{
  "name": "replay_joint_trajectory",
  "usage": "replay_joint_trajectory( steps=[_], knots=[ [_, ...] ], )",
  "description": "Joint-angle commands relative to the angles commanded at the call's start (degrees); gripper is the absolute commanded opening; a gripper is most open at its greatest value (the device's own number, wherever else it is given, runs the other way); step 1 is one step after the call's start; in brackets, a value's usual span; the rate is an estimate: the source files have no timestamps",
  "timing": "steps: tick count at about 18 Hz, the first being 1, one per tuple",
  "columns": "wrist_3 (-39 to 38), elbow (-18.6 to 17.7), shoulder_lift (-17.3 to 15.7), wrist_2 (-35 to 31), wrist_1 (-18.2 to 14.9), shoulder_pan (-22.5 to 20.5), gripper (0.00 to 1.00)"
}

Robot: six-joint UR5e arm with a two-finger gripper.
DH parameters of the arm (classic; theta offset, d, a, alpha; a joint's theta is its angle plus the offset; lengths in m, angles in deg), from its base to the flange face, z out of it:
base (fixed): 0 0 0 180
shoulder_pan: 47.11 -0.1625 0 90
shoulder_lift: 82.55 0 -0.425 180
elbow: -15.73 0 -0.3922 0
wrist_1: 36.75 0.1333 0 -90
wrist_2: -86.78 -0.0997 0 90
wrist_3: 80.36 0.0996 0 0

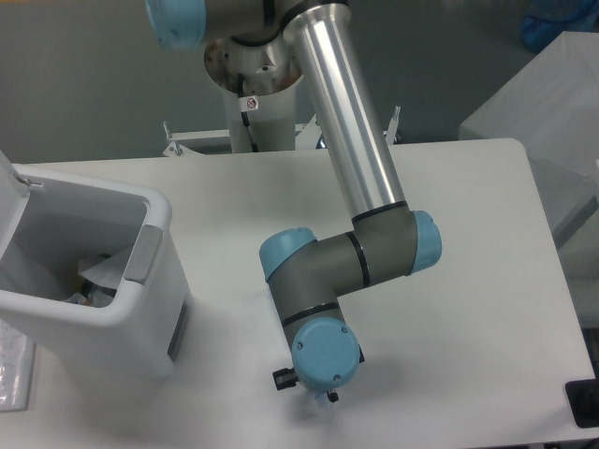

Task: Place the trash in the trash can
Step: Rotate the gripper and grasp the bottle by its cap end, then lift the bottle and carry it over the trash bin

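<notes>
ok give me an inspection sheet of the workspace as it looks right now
surface: white table, bare where visible
job's things: white bin at left, lid open, scraps inside; bottle mostly hidden by the arm's wrist
clutter: clear plastic item at left edge beside the bin
grippers: gripper hidden under the wrist, state cannot be told
cables: nothing seen
surroundings: grey floor, white pedestal behind the table, white furniture at right, blue object top right
</notes>
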Motion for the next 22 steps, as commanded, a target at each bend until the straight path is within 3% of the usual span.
replay_joint_trajectory(
  steps=[3, 7, 10, 16, 22],
  knots=[
    [2.46, 0.00, -2.73, 0.26, 1.75, 0.00, 0.47],
    [4.82, 0.09, -6.59, 0.97, 8.07, 1.40, 0.47],
    [8.52, 0.09, -10.11, 6.13, 13.69, 1.93, 0.47],
    [8.79, 0.44, -14.24, 14.06, 29.07, 2.02, 0.48],
    [8.00, 2.20, -17.58, 21.87, 30.59, 2.29, 0.48]
  ],
)
